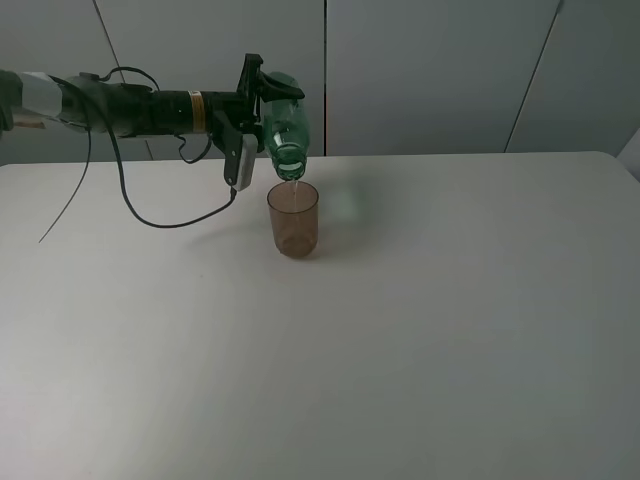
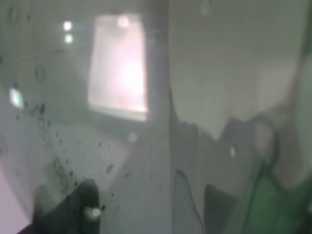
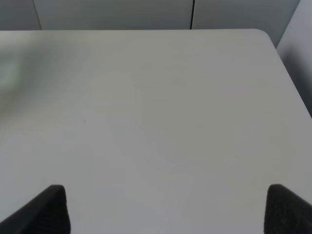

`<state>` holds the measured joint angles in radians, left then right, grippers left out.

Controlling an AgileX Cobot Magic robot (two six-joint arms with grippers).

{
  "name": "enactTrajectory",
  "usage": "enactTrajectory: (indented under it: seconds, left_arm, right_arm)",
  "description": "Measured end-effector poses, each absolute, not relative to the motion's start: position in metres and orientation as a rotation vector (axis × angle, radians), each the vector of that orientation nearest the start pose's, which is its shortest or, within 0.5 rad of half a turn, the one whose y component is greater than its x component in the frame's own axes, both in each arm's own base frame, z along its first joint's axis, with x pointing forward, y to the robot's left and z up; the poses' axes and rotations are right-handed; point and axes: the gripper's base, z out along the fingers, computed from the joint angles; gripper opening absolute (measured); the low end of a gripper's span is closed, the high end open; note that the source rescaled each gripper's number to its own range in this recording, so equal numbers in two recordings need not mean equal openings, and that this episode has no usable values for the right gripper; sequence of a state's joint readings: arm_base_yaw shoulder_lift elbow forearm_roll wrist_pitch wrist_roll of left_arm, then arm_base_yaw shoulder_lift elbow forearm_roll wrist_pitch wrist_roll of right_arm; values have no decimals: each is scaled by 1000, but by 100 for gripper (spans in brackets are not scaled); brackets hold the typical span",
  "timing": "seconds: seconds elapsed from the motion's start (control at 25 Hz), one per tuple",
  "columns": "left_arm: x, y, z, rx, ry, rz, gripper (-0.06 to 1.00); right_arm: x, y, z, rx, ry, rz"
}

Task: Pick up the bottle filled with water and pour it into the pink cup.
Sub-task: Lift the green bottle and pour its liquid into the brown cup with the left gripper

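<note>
Mid-pour: bottle (image 1: 285, 125) clamped in left claw (image 1: 258, 92), tipped neck-down, trickling into cup (image 1: 293, 222); right claw (image 3: 165, 207) gaping, empty; yet to drain and set down.

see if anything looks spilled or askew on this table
Nothing stands out. The left gripper holds the translucent green plastic bottle tipped neck-down directly over the upright brownish-pink translucent tumbler, and no puddle shows on the white table around it.

even soft light, blurred left wrist
</note>
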<state>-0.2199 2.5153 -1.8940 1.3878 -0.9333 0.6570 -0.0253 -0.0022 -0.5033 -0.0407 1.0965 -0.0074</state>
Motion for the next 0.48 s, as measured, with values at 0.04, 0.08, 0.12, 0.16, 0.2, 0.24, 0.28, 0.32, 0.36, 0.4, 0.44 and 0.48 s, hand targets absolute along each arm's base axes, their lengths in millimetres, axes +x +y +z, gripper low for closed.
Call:
enactTrajectory:
  seconds: [0.04, 0.08, 0.12, 0.16, 0.2, 0.24, 0.28, 0.32, 0.36, 0.4, 0.44, 0.48]
  left_arm:
    - [503, -186, 132, 1746, 262, 394, 1]
    - [503, -186, 132, 1746, 261, 394, 1]
    - [503, -186, 132, 1747, 258, 397, 1]
    - [503, -186, 132, 1747, 254, 400, 1]
    - [503, -186, 132, 1747, 250, 401, 1]
    - [503, -186, 133, 1746, 248, 403, 1]
    - [503, -186, 133, 1746, 243, 409, 1]
    - [503, -186, 133, 1745, 242, 411, 1]
    - [503, -186, 133, 1745, 241, 412, 1]
    - [504, -186, 133, 1745, 241, 412, 1]
    - [504, -186, 133, 1743, 243, 412, 1]
    - [504, -186, 133, 1738, 247, 412, 1]
  right_arm:
    - [-7, -3, 275, 21, 2074, -69]
    - [-7, -3, 275, 21, 2074, -69]
    - [-7, -3, 275, 21, 2074, -69]
    - [-7, -3, 275, 21, 2074, -69]
    - [-7, -3, 275, 21, 2074, -69]
    - [-7, -3, 275, 21, 2074, -69]
    - [-7, -3, 275, 21, 2074, -69]
    - [-7, -3, 275, 21, 2074, -69]
    - [-7, -3, 275, 21, 2074, -69]
    - [-7, -3, 275, 21, 2074, -69]
    - [-7, -3, 275, 21, 2074, -69]
    - [-7, -3, 275, 21, 2074, -69]
